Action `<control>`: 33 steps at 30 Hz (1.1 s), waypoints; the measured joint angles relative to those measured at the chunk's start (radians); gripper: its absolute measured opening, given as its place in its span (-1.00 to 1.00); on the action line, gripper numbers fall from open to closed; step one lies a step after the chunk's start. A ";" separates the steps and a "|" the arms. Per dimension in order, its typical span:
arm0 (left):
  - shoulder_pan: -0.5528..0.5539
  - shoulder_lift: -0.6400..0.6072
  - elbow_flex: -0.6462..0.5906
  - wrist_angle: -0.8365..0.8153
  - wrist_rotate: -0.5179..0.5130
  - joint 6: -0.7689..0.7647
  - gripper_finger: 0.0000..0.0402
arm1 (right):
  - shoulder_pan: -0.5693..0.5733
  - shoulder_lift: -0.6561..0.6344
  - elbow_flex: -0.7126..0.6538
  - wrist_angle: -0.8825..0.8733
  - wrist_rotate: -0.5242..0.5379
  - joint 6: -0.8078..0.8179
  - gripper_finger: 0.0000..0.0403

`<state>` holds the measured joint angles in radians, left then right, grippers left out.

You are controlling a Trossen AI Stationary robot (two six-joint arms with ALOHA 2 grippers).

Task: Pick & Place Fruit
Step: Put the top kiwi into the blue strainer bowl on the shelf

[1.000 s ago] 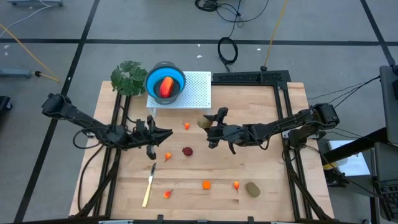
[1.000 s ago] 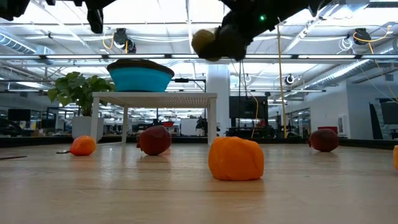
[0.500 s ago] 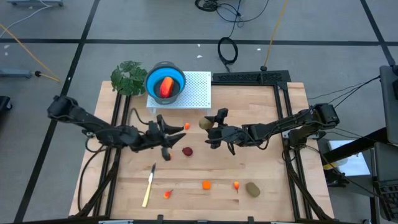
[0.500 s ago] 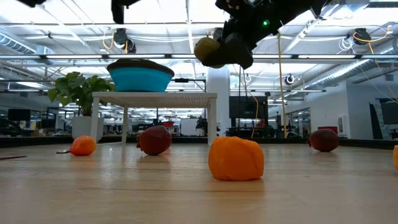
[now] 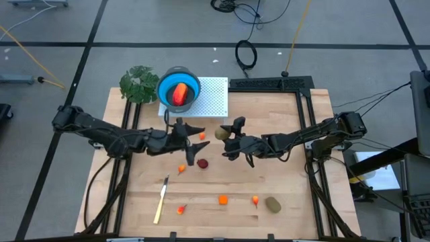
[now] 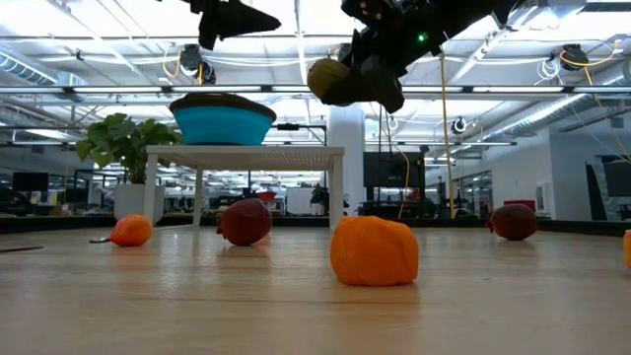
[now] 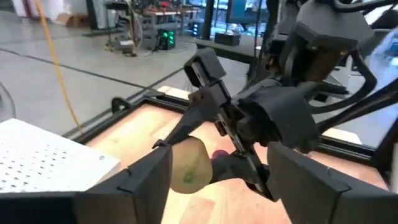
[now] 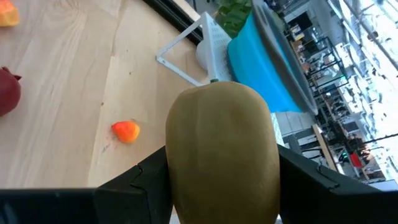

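Note:
My right gripper (image 5: 224, 137) is shut on an olive-brown oval fruit (image 5: 220, 134), held high above the middle of the table (image 6: 330, 81). My left gripper (image 5: 193, 143) hangs open just left of it, fingers pointing at the fruit (image 7: 189, 163) and clear of it. On the wood lie a dark red round fruit (image 5: 202, 163), several tiny orange pieces (image 5: 201, 136) and a second olive oval (image 5: 273, 204). A larger red-orange piece (image 5: 179, 93) sits in the blue bowl (image 5: 164, 86), which stands on a white perforated stand (image 5: 211, 97). My right gripper pinches the olive fruit between its two fingers, on the fruit's two opposite sides (image 8: 177, 155). The fingers (image 8: 146, 183) come level from the table's right. The fruit is lifted clear of the table, its rounded end sticking out past the fingertips.
A green leafy plant (image 5: 139, 84) stands at the far left beside the bowl. A pale yellow-handled knife (image 5: 160, 199) lies near the front left. Black frame rails (image 5: 306, 128) run along the table's sides. In the low view an orange piece (image 6: 374, 251) sits closest to the camera.
My left gripper has travelled toward the table's right edge, up to the olive fruit in my right gripper, and has opened from shut to wide. My right gripper has kept its hold on the fruit.

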<state>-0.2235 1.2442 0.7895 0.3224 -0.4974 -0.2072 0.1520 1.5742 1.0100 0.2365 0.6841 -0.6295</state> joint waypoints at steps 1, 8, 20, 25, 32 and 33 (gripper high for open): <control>0.005 0.000 0.000 -0.006 0.015 -0.013 0.36 | 0.000 0.000 0.000 0.013 0.000 -0.008 0.03; 0.015 0.000 0.001 -0.059 0.031 -0.050 0.52 | 0.000 0.000 0.000 0.140 -0.005 -0.019 0.03; 0.050 0.078 0.002 -0.020 0.029 -0.061 0.54 | 0.029 0.000 0.000 0.179 -0.061 -0.012 0.03; 0.063 0.095 0.002 0.010 0.060 -0.069 0.54 | 0.034 0.000 0.000 0.175 -0.057 0.000 0.03; 0.063 0.144 0.001 0.100 0.102 -0.074 0.53 | 0.034 0.000 0.000 0.184 -0.059 0.000 0.03; 0.064 0.154 0.002 0.115 0.101 -0.074 0.53 | 0.034 0.000 0.000 0.186 -0.059 0.001 0.03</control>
<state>-0.1592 1.3981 0.7913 0.4377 -0.3962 -0.2813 0.1860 1.5745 1.0100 0.4225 0.6246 -0.6289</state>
